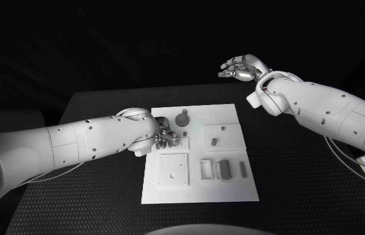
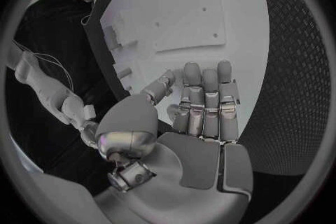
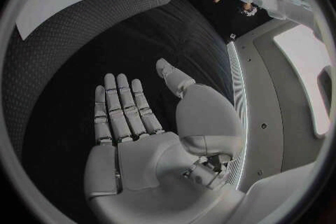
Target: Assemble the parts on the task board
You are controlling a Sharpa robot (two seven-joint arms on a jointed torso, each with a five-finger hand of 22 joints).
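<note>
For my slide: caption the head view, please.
Left hand over the board's left edge; right hand raised, open.

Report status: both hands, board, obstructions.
Left hand mostly closed, low over the white rectangular task board's left edge. Right hand open, raised beyond the board. Small grey parts untouched.

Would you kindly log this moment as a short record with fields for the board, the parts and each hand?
board: white task board lying flat in the middle of the black table
parts: small grey pieces on the board, among them a round-headed part near the far edge and a dark block nearer the robot
left hand: left hand low over the board's left edge, fingers curled, nothing seen in it
right hand: right hand raised beyond the board's far right corner, open, holding nothing
</note>
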